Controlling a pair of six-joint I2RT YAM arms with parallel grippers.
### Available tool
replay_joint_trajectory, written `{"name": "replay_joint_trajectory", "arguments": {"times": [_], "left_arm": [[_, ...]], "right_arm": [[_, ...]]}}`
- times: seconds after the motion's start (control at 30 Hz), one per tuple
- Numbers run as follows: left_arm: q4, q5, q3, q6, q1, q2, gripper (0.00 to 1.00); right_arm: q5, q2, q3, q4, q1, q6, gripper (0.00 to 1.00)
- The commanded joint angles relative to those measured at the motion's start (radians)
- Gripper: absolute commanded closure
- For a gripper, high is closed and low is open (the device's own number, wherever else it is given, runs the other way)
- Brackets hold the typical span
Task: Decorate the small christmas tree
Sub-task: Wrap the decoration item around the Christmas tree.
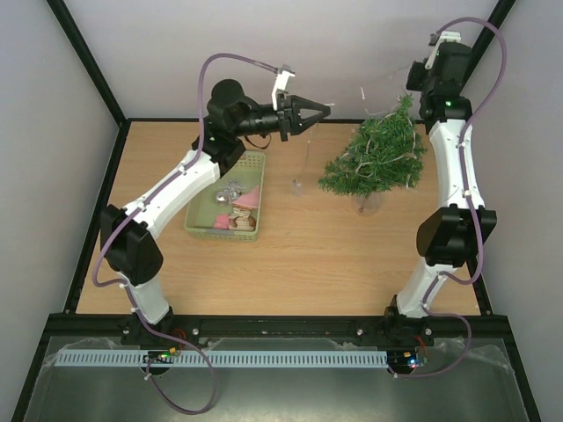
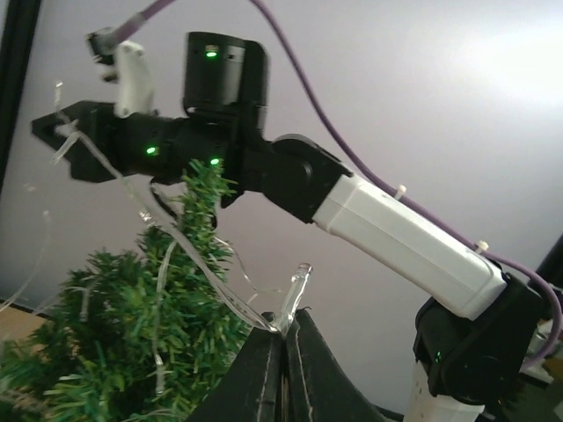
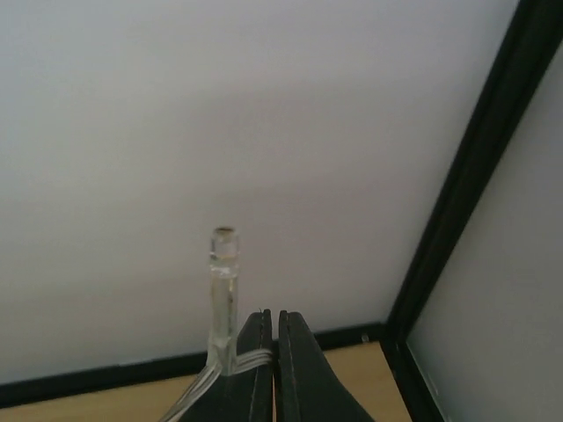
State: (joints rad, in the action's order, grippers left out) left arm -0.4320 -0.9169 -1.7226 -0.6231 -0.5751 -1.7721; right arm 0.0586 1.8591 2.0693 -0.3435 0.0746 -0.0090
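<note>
- The step in hand is judged to be the draping of a clear light string (image 2: 220,290) over the small christmas tree (image 1: 374,158)
- The tree is found upright on the right rear part of the table (image 1: 334,264), close beside the right arm and well apart from the pale green basket (image 1: 253,162) of ornaments on the left
- The left gripper (image 1: 324,110) is seen pressed together on the string, with one clear bulb (image 2: 296,286) just above its tips
- The right gripper (image 3: 268,323) is likewise pinched on the string, beside another bulb (image 3: 223,264), and is held high above the treetop
- Some strands are seen lying among the branches, so the draping is judged partly done
- Next, the span held between the two grippers would need to be lowered onto the branches without the tree being tipped, and only then released
</note>
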Motion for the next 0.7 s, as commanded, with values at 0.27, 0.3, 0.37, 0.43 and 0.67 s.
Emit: {"name": "replay_joint_trajectory", "arguments": {"times": [0.27,0.3,0.37,0.43,0.67], "left_arm": [[0.094,-0.079,-0.049,0.242,-0.117,0.023,0.98],[0.122,-0.080,-0.054,0.268,-0.126,0.023,0.98],[0.172,-0.079,-0.058,0.316,-0.144,0.027,0.98],[0.208,-0.077,-0.058,0.349,-0.157,0.032,0.97],[0.271,-0.067,-0.044,0.415,-0.195,0.045,0.98]], "right_arm": [[-0.220,-0.168,-0.315,0.093,0.021,0.135,0.98],[-0.236,-0.182,-0.339,0.106,0.022,0.138,0.98],[-0.260,-0.213,-0.387,0.128,0.028,0.150,0.98],[-0.280,-0.247,-0.434,0.147,0.037,0.160,0.98],[-0.297,-0.324,-0.555,0.175,0.076,0.188,0.98]]}}
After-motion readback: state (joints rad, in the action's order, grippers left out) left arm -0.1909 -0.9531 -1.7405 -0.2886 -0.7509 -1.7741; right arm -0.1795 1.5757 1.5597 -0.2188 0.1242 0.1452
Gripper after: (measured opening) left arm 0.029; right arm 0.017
